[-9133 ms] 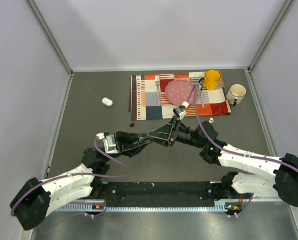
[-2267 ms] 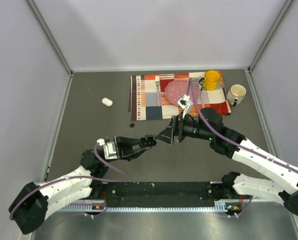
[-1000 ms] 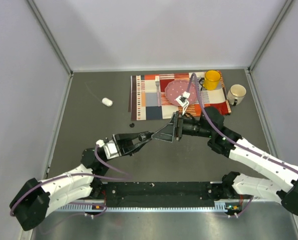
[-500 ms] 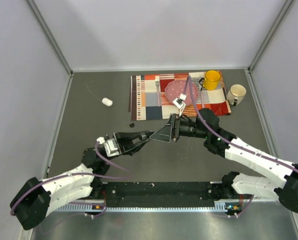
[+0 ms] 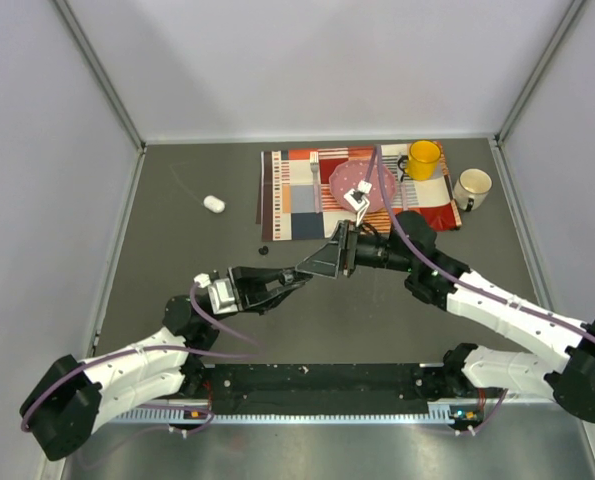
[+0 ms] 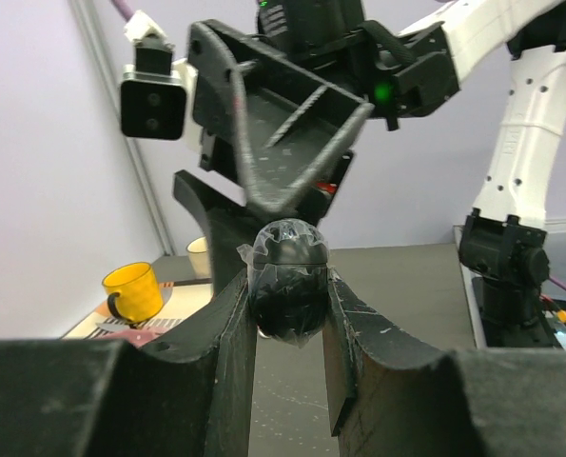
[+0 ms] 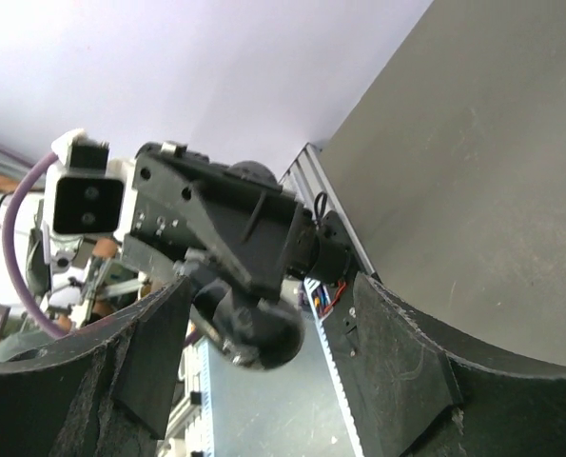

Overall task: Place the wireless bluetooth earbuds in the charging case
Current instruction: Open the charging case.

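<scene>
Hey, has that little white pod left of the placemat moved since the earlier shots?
No. The white pod lies at the same spot on the table as before, the same gap off the checked placemat.

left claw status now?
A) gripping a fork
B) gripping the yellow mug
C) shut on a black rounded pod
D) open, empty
C: in the left wrist view the left claw has its two fingers pinched on the sides of the black pod.
</scene>
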